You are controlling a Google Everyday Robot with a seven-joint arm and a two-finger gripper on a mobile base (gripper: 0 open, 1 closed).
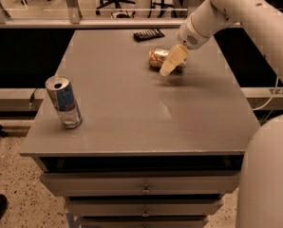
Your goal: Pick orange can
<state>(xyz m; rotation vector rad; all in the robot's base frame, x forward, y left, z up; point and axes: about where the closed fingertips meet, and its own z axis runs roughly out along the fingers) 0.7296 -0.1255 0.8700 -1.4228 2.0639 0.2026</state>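
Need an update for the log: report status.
Gripper at orange can, table's far right. Can on its side. Blue can well clear, front left.

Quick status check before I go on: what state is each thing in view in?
orange can: lying on its side, far right part of the table, not lifted.
gripper: down at the orange can, overlapping its right part; contact cannot be told.
blue-and-silver can: upright near the left front edge, top looks opened.
black remote: lying flat at the far edge.
drawers: shut.
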